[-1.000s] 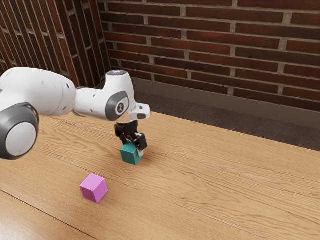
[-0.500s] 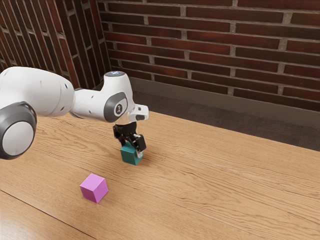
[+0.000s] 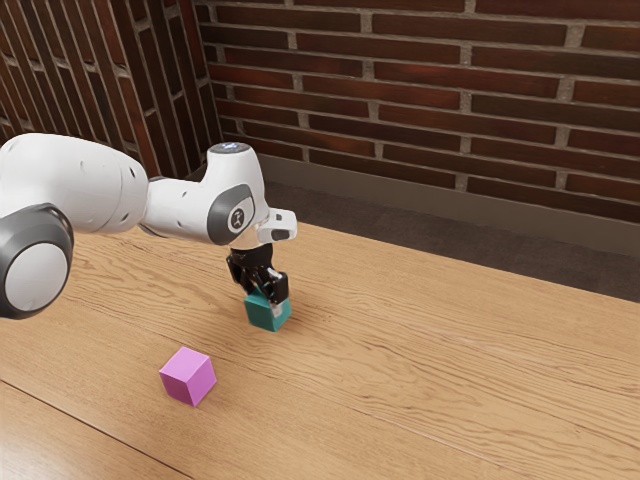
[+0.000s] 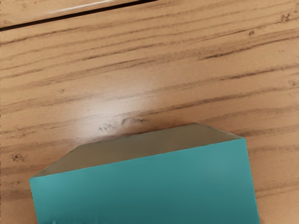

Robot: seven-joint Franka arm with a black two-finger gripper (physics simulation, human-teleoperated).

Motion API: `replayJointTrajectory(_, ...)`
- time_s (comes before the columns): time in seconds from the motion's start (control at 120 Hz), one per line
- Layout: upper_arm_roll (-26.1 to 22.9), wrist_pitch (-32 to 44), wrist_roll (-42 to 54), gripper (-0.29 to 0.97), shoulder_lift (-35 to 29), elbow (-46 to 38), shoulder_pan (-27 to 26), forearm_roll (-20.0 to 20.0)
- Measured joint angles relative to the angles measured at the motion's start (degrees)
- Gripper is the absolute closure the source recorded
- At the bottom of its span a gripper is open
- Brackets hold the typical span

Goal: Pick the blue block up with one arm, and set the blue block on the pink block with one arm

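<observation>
The blue block (image 3: 268, 314), teal in colour, is near the middle of the wooden table (image 3: 450, 370). My gripper (image 3: 265, 297) comes straight down on it, and its black fingers press the block's upper part from two sides, so it is shut on the block. Whether the block rests on the wood or hangs just above it I cannot tell. In the wrist view the blue block (image 4: 149, 186) sits right under my hand, with a narrow shadow on the wood beside it. The pink block (image 3: 188, 376) lies apart on the table, toward the exterior view's lower left of the blue one.
A brick wall (image 3: 420, 90) stands behind the table, with a dark floor strip between them. A dark seam between the table's boards runs near the pink block. Bare wood stretches toward the exterior view's right.
My fingers have drawn together on the blue block. The block has shifted slightly toward the exterior view's right with the hand. The pink block has not moved.
</observation>
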Motion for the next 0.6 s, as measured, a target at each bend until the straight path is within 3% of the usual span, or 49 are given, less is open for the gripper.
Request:
replayJointTrajectory(0.292,0.00,0.12,-1.55,0.35,-0.19,-0.01,-0.01,0.68)
replayJointTrajectory(0.6,-0.09,0.38,-4.42,0.44,-2.07,-0.17,-0.09,3.28)
